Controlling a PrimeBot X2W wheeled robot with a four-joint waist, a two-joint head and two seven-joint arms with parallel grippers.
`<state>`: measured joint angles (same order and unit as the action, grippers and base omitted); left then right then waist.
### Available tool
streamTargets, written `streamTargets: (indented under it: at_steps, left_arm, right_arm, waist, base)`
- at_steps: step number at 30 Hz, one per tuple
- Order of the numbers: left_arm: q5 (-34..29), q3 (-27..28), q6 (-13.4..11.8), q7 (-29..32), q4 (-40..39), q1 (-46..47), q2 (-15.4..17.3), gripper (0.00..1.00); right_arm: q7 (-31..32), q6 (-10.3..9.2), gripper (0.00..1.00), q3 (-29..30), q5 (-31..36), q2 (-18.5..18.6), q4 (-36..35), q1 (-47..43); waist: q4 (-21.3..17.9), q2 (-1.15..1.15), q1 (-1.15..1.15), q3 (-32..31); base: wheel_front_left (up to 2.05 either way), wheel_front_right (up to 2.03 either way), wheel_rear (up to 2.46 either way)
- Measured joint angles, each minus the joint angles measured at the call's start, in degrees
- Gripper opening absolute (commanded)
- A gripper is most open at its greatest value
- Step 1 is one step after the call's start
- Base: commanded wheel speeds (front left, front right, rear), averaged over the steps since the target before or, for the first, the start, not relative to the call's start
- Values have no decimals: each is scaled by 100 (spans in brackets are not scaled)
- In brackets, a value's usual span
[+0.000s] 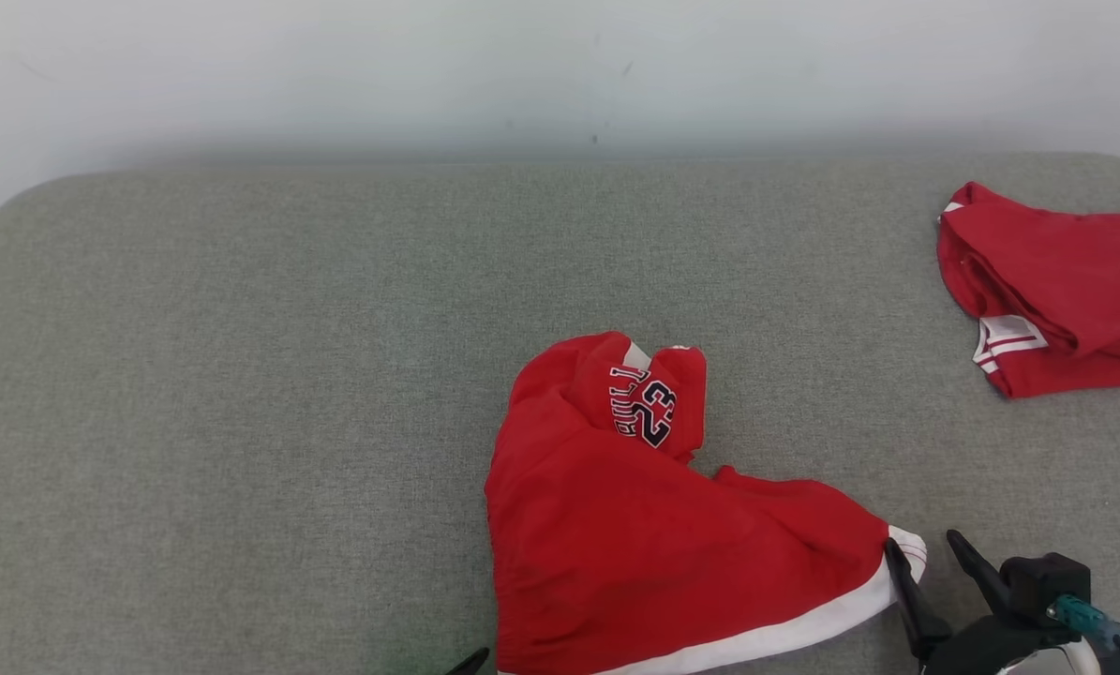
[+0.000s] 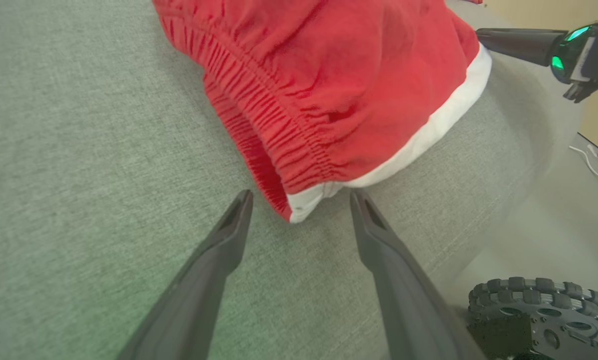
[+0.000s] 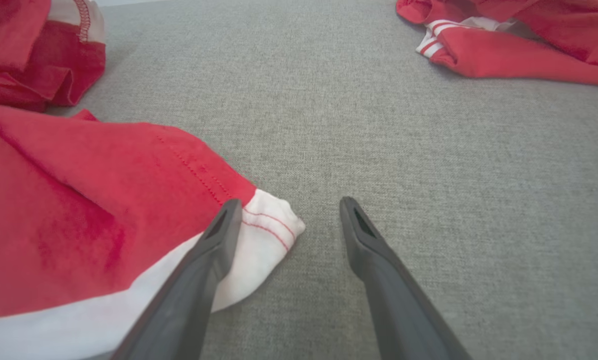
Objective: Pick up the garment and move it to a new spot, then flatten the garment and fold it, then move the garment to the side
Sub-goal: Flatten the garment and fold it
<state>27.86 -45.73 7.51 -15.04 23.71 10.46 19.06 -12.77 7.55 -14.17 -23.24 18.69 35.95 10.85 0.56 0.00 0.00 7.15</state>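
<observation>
Right claw (image 3: pixel 289 201) wide open — white-hemmed corner of red garment (image 3: pixel 78 200) at one finger

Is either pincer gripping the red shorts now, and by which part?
Nothing is held. The left pincer and right pincer both stand open at near corners of the red shorts.

Red garment (image 1: pixel 653 525), white hem band, dark "23"; grey-green surface (image 1: pixel 241 375).

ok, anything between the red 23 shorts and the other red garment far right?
Nothing. In the head view, bare grey upholstery separates the shorts from the other red garment; the right wrist view agrees.
</observation>
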Motion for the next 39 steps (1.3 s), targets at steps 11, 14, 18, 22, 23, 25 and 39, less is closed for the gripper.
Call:
streamTargets:
  at_steps: [11, 14, 18, 22, 23, 25, 39]
  left_arm:
    - [-107, -170, 0, 0, -159, 196, -44, 33]
    - [-142, -163, 0, 0, -189, 183, -62, 0]
    - [-127, -145, 0, 0, -224, 110, -76, 0]
    - [-132, 55, 0, 0, -453, 35, -82, 0]
    - [-152, 124, 0, 0, -509, 25, -71, 0]
    - [-202, 315, 0, 0, -669, 26, -46, 0]
    - [410, 814, 0, 230, -1307, 2521, 569, 0]
  right_arm:
    - [-54, 0, 48, -435, -313, -70, 705, 449]
    - [-57, 1, 0, -549, -505, -102, 782, 492]
    - [-146, 1, 0, -638, -624, -97, 734, 497]
    - [-191, 0, 0, -646, -710, -46, 471, 436]
    - [-197, 0, 0, -635, -724, -36, 352, 437]
    - [-215, 0, 0, -576, -834, -36, 80, 439]
    - [191, 0, 0, -189, -1355, -144, -1109, 2351]
  waist:
    - [3, 0, 0, 72]
    - [32, 0, 0, 73]
    - [57, 0, 0, 52]
    - [48, 0, 0, 14]
    - [38, 0, 0, 7]
    - [7, 0, 0, -5]
    - [-237, 0, 0, 286]
  base:
    - [0, 0, 0]
    - [0, 0, 0]
    - [0, 0, 0]
    - [0, 0, 0]
    - [0, 0, 0]
    - [0, 0, 0]
    - [0, 0, 0]
